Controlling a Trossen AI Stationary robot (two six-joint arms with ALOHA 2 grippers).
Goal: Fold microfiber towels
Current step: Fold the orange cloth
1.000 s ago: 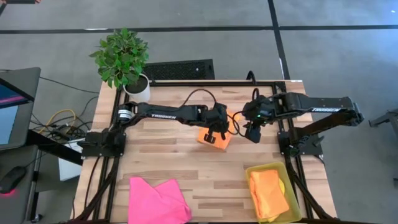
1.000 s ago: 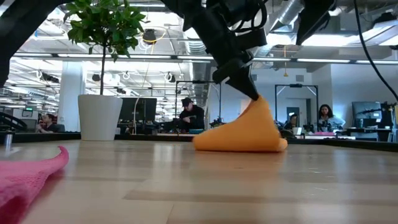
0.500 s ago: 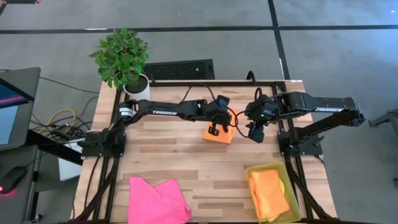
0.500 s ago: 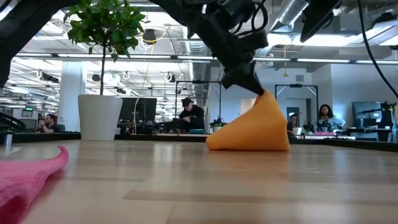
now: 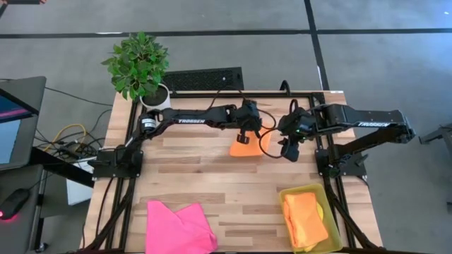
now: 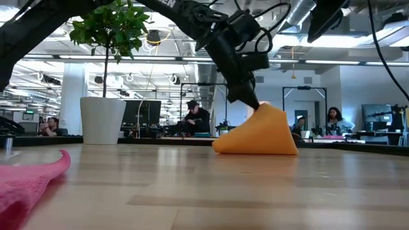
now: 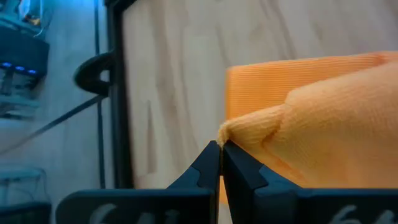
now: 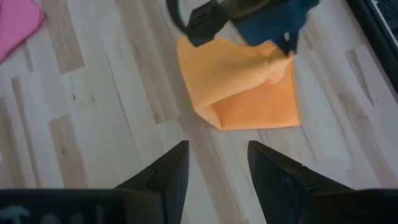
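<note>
An orange microfiber towel lies mid-table toward the far edge, pulled up into a tent shape. My left gripper is shut on its raised peak. My right gripper hangs open above the table just right of that towel, touching nothing. A pink towel lies spread at the near edge. Another orange towel rests in the yellow bin. My left gripper pinches a bunched corner or fold of the orange towel between its two fingertips. The fingers slant down at it from the table's left side. The pinched part is lifted, and the cloth slopes down from it to a lower layer that lies flat on the table.
A potted plant stands at the far left corner. The yellow bin sits at the near right corner. Bare wood lies between the orange towel and the pink towel. People sit at desks in the room beyond the table.
My left gripper, still shut on the orange towel, has moved toward the table's far edge and dipped a little. The lifted part of the towel has gone with it, and the tent's peak now leans farther over the part lying on the table.
</note>
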